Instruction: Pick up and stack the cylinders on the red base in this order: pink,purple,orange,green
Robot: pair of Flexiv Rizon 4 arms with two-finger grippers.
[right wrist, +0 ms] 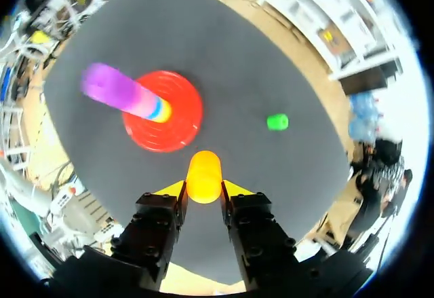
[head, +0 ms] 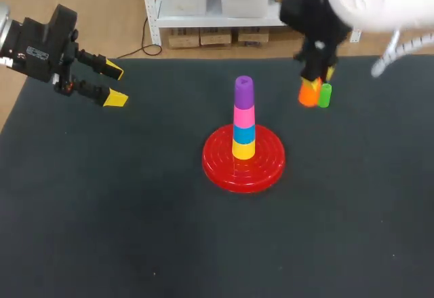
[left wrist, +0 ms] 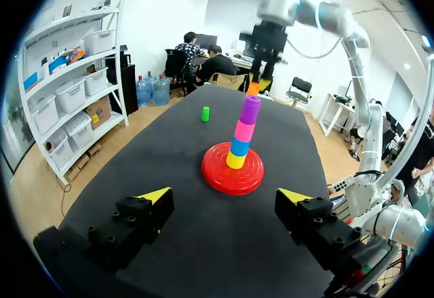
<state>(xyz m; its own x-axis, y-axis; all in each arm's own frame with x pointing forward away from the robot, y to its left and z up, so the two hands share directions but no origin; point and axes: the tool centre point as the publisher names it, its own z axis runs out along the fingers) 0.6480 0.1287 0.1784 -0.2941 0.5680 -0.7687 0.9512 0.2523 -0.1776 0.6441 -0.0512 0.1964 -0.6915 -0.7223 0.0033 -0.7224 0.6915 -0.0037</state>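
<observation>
A red base [head: 268, 165] sits mid-table with a stack on it: yellow, blue, pink, and a purple cylinder [head: 243, 90] on top. My right gripper [head: 316, 81] is at the back right, lifted off the table and shut on the orange cylinder [head: 308, 94]; in the right wrist view the orange cylinder [right wrist: 203, 176] sits between the yellow tips [right wrist: 169, 188]. The green cylinder [head: 325, 96] stands on the mat beside it, also seen as the green cylinder [right wrist: 277, 121] ahead of the gripper. My left gripper [head: 111, 85] hovers open at the far left, holding nothing.
The dark mat [head: 135, 210] covers the table. The stack [left wrist: 243, 132] and red base [left wrist: 224, 176] lie well ahead of my left gripper [left wrist: 225, 199]. The table's back edge runs just behind the right gripper.
</observation>
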